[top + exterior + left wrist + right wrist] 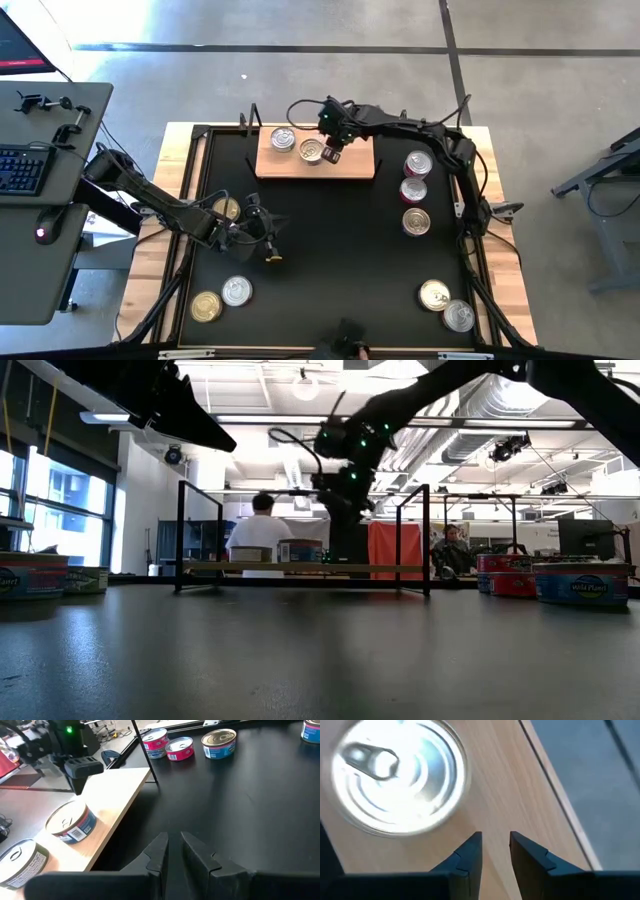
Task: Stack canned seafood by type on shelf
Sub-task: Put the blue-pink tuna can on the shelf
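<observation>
Wooden shelf [355,162] bears two tins [283,140] beside the empty, near-closed right hand [333,153].

The black table [330,250] carries the wooden shelf [355,163], set under the right tool [331,153]. Beyond that tool's outer side, three tins [415,190] are lined up on the table. One gold tin [226,208] lies just behind the left tool [272,250], and two tins [222,298] are placed near it toward the front edge. Two more tins [446,304] are found well apart from both tools, at the front right corner.
</observation>
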Robot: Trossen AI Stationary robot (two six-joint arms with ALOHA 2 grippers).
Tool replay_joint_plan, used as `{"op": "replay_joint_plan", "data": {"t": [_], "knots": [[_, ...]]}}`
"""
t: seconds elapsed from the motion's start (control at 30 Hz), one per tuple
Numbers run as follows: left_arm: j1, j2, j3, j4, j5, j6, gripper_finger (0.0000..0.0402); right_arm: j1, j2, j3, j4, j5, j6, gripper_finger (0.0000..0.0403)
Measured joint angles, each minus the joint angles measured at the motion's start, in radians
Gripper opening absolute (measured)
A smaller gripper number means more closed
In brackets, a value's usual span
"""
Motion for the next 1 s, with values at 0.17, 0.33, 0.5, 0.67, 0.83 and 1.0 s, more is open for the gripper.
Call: {"op": "replay_joint_plan", "data": {"t": [0.17,0.33,0.5,0.67,0.83,1.0], "knots": [[0.0,0.0,0.0,0.0,0.0,0.0,0.0039,0.002,0.0,-0.048,-0.005,-0.141,0.002,0.0089],[0.0,0.0,0.0,0.0,0.0,0.0,0.0039,0.043,0.0,-0.048,0.014,-0.262,0.0,0.0089],[0.0,0.0,0.0,0.0,0.0,0.001,0.0039,0.101,0.0,-0.048,0.104,-0.321,-0.002,0.0089],[0.0,0.0,0.0,0.0,0.0,0.0,0.0039,0.132,0.0,-0.048,0.278,-0.401,-0.006,0.0089],[-0.008,0.0,-0.001,0.0,0.0,0.0,0.0039,0.114,-0.002,-0.048,0.314,-0.165,-0.02,0.0089],[-0.009,0.0,-0.001,0.0,0.0,0.0,0.0039,0.056,0.006,-0.048,0.259,-0.097,-0.063,0.0089]]}}
